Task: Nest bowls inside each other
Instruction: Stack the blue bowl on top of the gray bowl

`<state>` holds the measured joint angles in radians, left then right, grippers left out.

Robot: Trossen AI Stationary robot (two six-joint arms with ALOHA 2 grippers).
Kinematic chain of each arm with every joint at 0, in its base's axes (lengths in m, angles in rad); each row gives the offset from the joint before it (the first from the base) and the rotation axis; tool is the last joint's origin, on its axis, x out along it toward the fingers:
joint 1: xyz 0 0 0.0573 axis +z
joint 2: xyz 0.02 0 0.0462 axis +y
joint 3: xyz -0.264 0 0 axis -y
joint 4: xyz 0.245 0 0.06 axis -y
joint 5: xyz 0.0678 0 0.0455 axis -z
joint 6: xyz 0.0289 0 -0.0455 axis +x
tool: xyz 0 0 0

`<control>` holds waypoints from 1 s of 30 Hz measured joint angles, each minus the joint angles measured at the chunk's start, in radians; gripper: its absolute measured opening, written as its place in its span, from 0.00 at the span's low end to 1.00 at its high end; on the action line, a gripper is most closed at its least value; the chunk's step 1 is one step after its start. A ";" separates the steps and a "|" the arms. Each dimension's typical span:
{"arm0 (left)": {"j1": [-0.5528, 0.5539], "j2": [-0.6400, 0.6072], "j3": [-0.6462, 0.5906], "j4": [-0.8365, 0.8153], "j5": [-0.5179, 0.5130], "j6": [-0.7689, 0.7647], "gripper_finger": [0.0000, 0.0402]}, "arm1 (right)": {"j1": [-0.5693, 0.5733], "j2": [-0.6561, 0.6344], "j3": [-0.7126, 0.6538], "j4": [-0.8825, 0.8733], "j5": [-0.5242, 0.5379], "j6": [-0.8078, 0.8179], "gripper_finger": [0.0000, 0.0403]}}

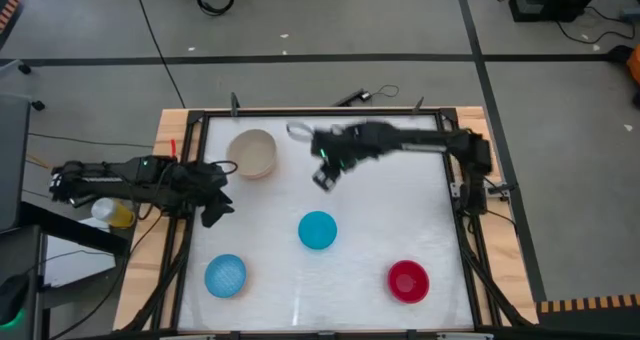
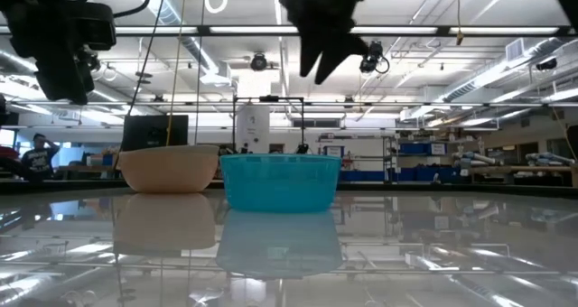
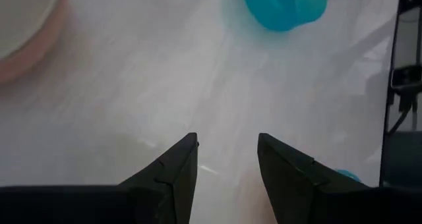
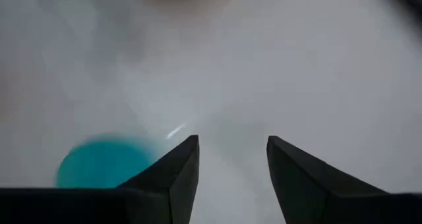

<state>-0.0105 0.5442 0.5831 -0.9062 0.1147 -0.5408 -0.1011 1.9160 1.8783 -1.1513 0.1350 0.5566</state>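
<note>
Four bowls stand on their bases on the white table. A pale bowl (image 1: 252,153) at the far left shows a beige inside and a pinkish outer wall (image 3: 26,36); one bowl or two nested, I cannot tell. The cyan bowl (image 1: 318,230) is in the middle, the lighter blue textured bowl (image 1: 225,276) near left, the red bowl (image 1: 408,281) near right. My right gripper (image 1: 325,178) hangs open high above the table between the pale bowl and the cyan bowl (image 4: 99,166), nothing between its fingers. My left gripper (image 1: 215,212) is open at the table's left edge, pointing slantwise down at bare table (image 3: 227,141).
A black frame (image 1: 320,113) runs around the table top. A yellow thing (image 1: 115,213) lies off the table beside the left arm. Bare table lies between the bowls and along the right side. In the low view the pale bowl (image 2: 169,169) and cyan bowl (image 2: 280,182) stand side by side.
</note>
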 joint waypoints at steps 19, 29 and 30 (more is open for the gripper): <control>-0.298 0.267 -0.002 0.116 0.022 -0.045 0.39 | 0.304 -0.169 -0.441 0.261 0.050 0.217 0.46; -0.362 0.340 -0.002 0.196 -0.011 -0.358 0.39 | 0.256 -0.167 -0.642 0.613 0.040 0.302 0.44; -0.371 0.340 -0.002 0.197 -0.012 -0.397 0.39 | 0.245 -0.167 -0.654 0.623 0.050 0.301 0.44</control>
<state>-0.3817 0.8841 0.5816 -0.7097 0.1031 -0.9380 0.1437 1.7493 1.2242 -0.5286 0.1853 0.8580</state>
